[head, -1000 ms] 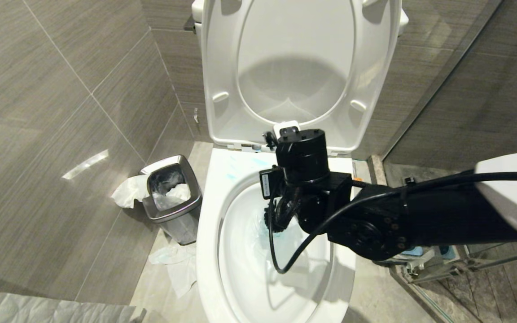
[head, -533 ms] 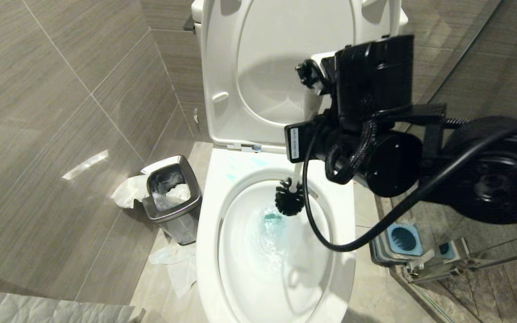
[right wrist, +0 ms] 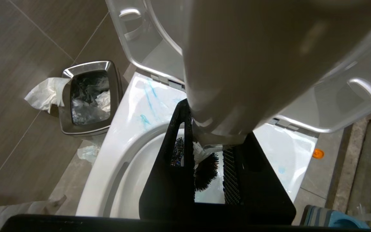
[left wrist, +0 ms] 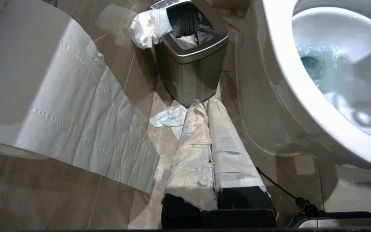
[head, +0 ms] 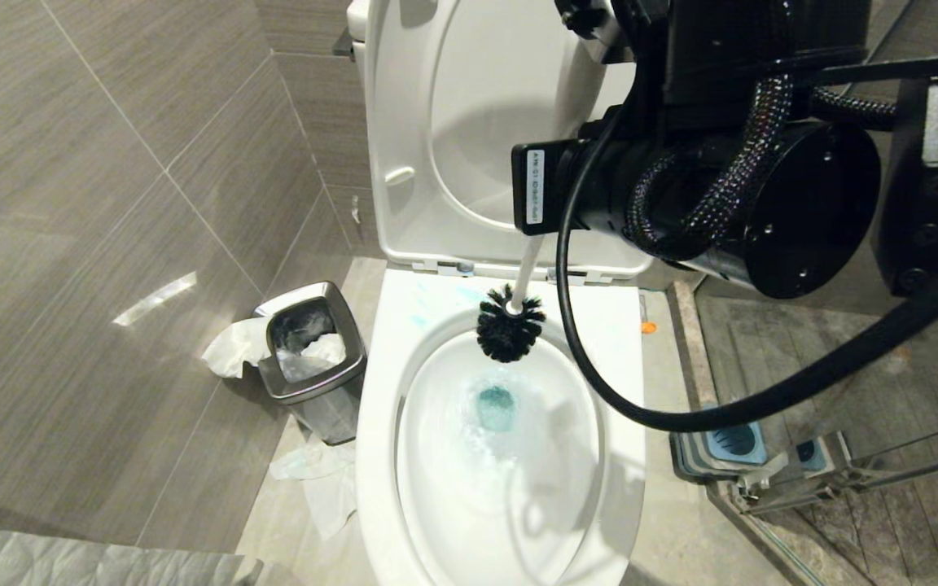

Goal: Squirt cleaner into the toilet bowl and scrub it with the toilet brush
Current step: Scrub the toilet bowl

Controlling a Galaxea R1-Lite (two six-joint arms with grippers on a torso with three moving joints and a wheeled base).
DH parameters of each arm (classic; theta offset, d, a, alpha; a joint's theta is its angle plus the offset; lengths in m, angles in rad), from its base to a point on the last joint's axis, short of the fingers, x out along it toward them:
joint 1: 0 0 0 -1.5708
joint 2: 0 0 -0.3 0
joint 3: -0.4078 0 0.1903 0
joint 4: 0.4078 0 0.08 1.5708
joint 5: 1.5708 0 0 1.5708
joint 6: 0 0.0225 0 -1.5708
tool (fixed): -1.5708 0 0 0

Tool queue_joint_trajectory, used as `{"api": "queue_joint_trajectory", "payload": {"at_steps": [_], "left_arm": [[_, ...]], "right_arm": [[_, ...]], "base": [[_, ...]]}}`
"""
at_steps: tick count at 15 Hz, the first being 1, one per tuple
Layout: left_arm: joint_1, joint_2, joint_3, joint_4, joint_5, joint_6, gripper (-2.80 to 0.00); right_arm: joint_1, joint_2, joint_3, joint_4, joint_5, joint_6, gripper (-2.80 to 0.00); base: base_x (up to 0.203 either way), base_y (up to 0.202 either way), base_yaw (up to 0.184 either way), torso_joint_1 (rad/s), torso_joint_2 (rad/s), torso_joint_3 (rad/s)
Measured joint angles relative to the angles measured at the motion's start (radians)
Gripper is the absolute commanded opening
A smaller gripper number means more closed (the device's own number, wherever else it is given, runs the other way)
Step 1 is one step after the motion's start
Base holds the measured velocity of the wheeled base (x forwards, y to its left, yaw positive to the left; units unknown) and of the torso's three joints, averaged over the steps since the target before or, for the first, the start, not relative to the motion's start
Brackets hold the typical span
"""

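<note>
Right gripper (right wrist: 208, 154) clasps the toilet brush (head: 510, 325) over the toilet bowl (head: 375, 423) amid grey tiles (head: 111, 203)

The right gripper (right wrist: 208, 167) has lifted the toilet brush (head: 510, 330) (bristles clear) above the water.

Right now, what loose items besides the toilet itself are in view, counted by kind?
toilet brush: 1
brush holder: 1
waste bin: 1
toilet paper roll: 1
Total: 4

Grey-brown tiled walls (head: 111, 203), beige floor (head: 273, 505), steel waste bin (head: 310, 358) with tissue.
</note>
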Motion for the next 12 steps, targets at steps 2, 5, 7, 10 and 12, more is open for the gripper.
{"api": "queue_joint_trajectory", "payload": {"at_steps": [2, 5, 7, 10, 12], "left_arm": [[0.000, 0.000, 0.000, 0.000, 0.000, 0.000, -2.80], [0.000, 0.000, 0.000, 0.000, 0.000, 0.000, -2.80], [0.000, 0.000, 0.000, 0.000, 0.000, 0.000, -2.80], [0.000, 0.000, 0.000, 0.000, 0.000, 0.000, -2.80], [0.000, 0.000, 0.000, 0.000, 0.000, 0.000, -2.80]], "right_arm": [[0.016, 0.000, 0.004, -0.001, -0.030, 0.005, -2.80], [0.030, -0.001, 0.013, -0.006, -0.063, 0.008, -2.80], [0.039, -0.002, 0.017, -0.006, -0.072, 0.013, -2.80], [0.052, -0.004, 0.019, -0.008, -0.080, 0.021, -2.80], [0.062, -0.004, 0.022, -0.011, -0.081, 0.022, -2.80]], "base": [[0.000, 0.000, 0.000, 0.000, 0.00, 0.000], [0.000, 0.000, 0.000, 0.000, 0.00, 0.000], [0.000, 0.000, 0.000, 0.000, 0.00, 0.000], [0.000, 0.000, 0.000, 0.000, 0.00, 0.000], [0.000, 0.000, 0.000, 0.000, 0.00, 0.000]]}}
